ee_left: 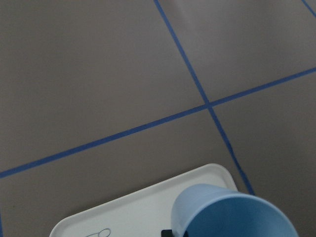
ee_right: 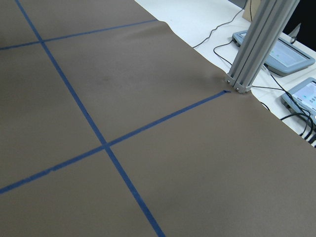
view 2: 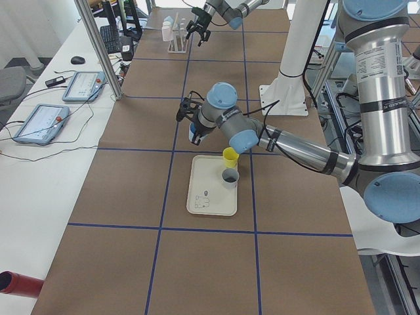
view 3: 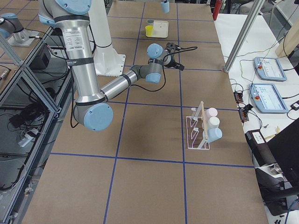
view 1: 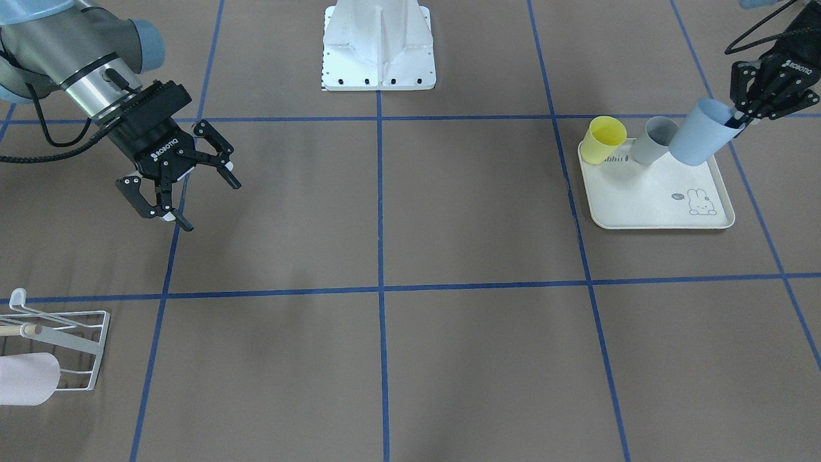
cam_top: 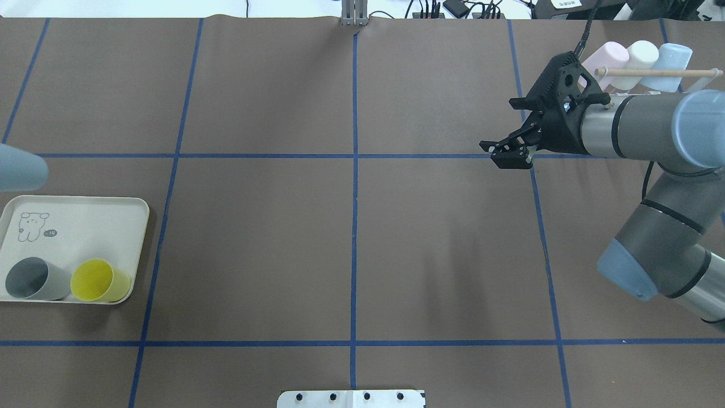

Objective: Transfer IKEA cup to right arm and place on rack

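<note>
The IKEA cup (view 1: 702,133) is light blue. It hangs tilted above the far edge of the cream tray, and my left gripper (view 1: 737,119) is shut on its rim. The left wrist view shows the cup's mouth (ee_left: 232,215) just over the tray corner. My right gripper (view 1: 211,205) hovers open and empty over bare table, far from the cup. Seen from overhead, it (cam_top: 510,154) sits to the left of the rack. The rack (cam_top: 651,72) is white wire with a wooden rod and holds pink, white and blue cups.
The rabbit-print tray (view 1: 648,199) carries a yellow cup (view 1: 606,138) and a grey cup (view 1: 655,140) standing next to each other. The robot's white base (view 1: 378,45) stands at the table's middle edge. An aluminium post (ee_right: 256,44) rises at the far edge.
</note>
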